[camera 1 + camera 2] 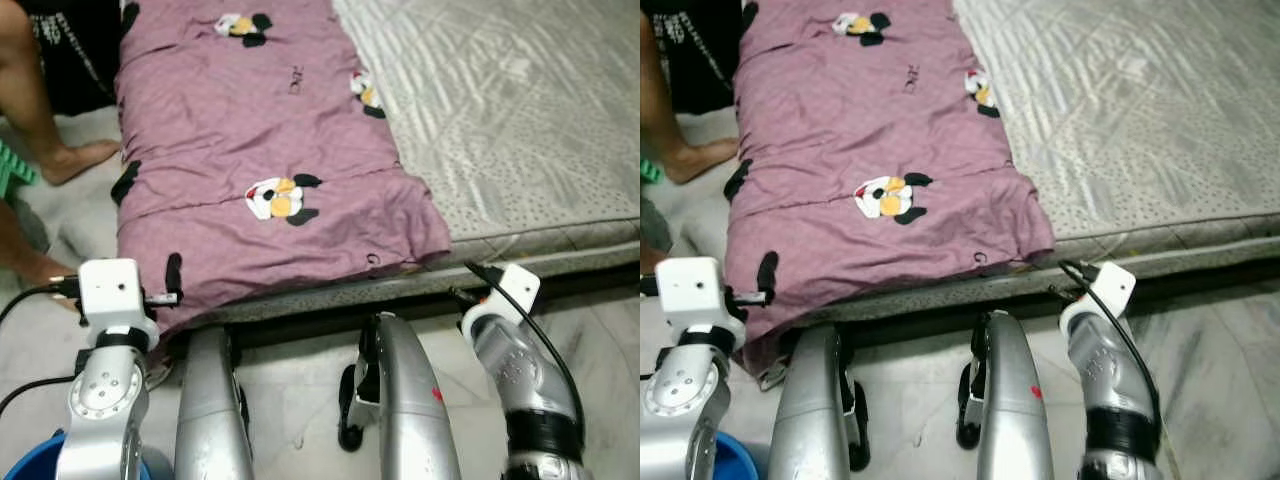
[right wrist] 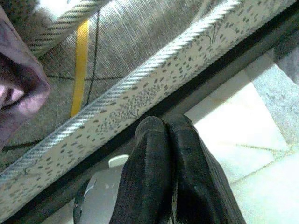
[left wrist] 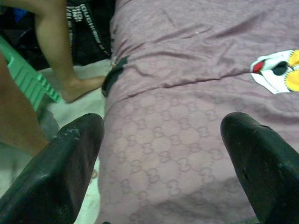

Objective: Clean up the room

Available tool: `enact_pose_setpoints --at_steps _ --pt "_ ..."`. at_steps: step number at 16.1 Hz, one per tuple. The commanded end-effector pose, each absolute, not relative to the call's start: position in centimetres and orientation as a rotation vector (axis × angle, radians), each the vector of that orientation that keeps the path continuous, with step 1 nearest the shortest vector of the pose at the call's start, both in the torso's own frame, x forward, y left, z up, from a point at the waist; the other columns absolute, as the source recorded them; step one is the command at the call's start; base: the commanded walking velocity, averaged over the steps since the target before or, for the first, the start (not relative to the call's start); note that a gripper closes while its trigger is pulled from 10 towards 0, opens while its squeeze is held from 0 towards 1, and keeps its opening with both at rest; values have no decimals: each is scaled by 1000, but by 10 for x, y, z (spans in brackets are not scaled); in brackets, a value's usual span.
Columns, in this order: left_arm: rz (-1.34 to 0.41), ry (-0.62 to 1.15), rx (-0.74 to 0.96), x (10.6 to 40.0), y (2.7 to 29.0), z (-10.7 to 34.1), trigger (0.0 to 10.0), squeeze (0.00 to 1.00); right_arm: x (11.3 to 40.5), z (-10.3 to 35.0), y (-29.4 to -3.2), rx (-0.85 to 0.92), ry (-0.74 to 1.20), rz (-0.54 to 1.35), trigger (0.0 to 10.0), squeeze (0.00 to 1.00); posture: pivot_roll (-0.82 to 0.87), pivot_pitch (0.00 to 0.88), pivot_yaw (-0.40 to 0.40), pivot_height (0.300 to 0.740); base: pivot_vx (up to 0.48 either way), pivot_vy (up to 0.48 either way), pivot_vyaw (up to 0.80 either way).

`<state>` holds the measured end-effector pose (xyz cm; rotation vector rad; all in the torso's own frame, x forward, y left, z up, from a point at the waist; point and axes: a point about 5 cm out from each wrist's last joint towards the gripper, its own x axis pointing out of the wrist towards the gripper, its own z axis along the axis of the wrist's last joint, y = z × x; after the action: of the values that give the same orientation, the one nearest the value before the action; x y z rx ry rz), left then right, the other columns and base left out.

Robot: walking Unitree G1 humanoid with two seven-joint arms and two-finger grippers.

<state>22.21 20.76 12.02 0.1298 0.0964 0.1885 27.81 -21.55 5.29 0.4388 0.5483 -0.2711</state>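
Where the bed takes up the upper half of the frame: purple blanket [image 1: 250, 150], cartoon-printed, spread flat over the left side of the mattress [image 1: 520, 110], near edge drooping past the mattress rim at centre frame. Grey quilted mattress bare on the right.
Left claw [image 3: 161, 158]: spread wide, both black fingers [image 3: 60, 172] framing the blanket's near left portion, apart from the cloth so far as can be told. Wrist unit at lower left of the frame.
Right claw [image 2: 163, 163]: pressed together, empty, aimed at the mattress side and the floor [image 2: 243, 121] beneath; lower right of the frame.
Person's legs [image 1: 40, 110] at upper left, beside the bed.
Blue bucket [image 1: 40, 460] at lower left corner.
Step in hand, judged: approach to the blanket for tidying or folding.
Next move, judged: right claw up and forward to the blanket's near right corner at the mattress edge.
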Motion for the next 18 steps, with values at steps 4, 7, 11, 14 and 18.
enact_pose_setpoints --at_steps 4,7,11,14,18 --pt "175 103 124 224 207 116 10000 0 291 76 -212 390 399 -152 10000 569 48 199 -18 556 0 0 0" --pt "178 96 116 222 208 116 10000 0 315 115 -186 317 181 89 10000 1000 64 190 -26 556 0 0 0" --pt "174 93 107 223 208 116 10000 0 330 127 -163 219 124 251 10000 1000 65 187 -23 556 0 0 0" --pt "160 89 103 224 205 116 10000 0 345 123 -154 103 111 226 10000 1000 75 187 -23 556 0 0 0" --pt "165 86 108 221 206 118 10000 0 359 122 -139 10 94 200 10000 1000 96 198 -33 556 0 0 0"
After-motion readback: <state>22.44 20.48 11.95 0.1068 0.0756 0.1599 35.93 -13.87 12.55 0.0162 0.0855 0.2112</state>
